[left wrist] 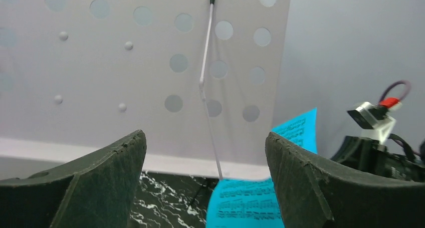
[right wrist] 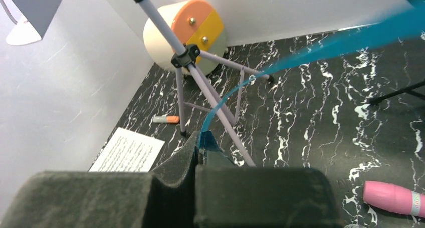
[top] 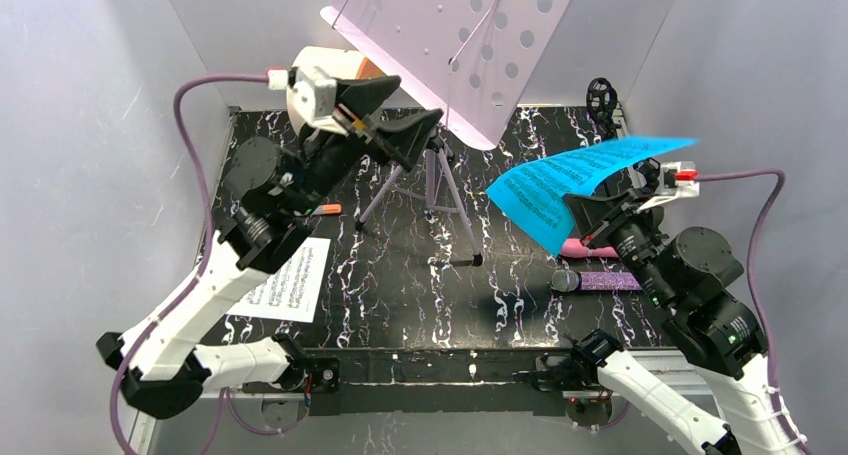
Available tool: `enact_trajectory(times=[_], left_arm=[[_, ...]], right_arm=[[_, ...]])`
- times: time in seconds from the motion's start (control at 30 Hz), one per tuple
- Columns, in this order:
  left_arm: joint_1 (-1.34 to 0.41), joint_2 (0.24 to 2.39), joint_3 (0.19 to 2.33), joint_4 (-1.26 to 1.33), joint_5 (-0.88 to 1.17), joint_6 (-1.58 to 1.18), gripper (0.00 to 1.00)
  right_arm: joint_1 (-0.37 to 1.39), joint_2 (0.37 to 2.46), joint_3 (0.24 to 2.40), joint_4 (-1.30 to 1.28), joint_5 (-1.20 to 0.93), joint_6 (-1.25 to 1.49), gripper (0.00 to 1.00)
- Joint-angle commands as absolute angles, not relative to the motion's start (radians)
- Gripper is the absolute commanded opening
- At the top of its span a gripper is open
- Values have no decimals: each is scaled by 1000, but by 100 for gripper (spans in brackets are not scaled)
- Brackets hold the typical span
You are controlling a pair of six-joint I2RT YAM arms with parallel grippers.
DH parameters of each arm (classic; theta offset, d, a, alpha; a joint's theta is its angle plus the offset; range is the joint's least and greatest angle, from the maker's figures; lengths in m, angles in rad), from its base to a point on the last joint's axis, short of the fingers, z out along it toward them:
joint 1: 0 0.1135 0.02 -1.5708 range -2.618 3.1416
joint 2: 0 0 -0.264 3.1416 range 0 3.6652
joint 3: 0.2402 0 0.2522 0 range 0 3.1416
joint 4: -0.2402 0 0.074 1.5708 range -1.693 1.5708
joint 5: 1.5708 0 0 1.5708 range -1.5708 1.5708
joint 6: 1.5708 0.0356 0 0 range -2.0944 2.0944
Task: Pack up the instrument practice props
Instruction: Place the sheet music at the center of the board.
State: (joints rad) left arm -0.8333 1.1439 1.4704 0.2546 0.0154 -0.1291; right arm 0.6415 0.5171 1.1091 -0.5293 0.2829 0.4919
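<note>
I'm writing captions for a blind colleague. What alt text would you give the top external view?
The right gripper holds a blue sheet-music page over a black marbled table, while the open left gripper hovers near the lilac music rack. A white sheet-music page, a pink microphone and a glittery purple microphone lie on the table.

Nothing is reading legibly: the blue sheet-music page (top: 565, 182) and the white sheet-music page (top: 290, 283) are showing only tiny printed staves, and the pink microphone (right wrist: 393, 198) is wearing a blurred, unreadable band.
</note>
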Motion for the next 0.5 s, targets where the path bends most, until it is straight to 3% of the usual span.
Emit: enact_trajectory(times=[0.0,0.47], left_arm=[[-830,1022,1358,197,-2,-190,87],[-831,755,876,80,-153,-567,88]], right_arm=[[640,562,1100,-497,191,508,1],[638,595,970,-427,22,600,1]])
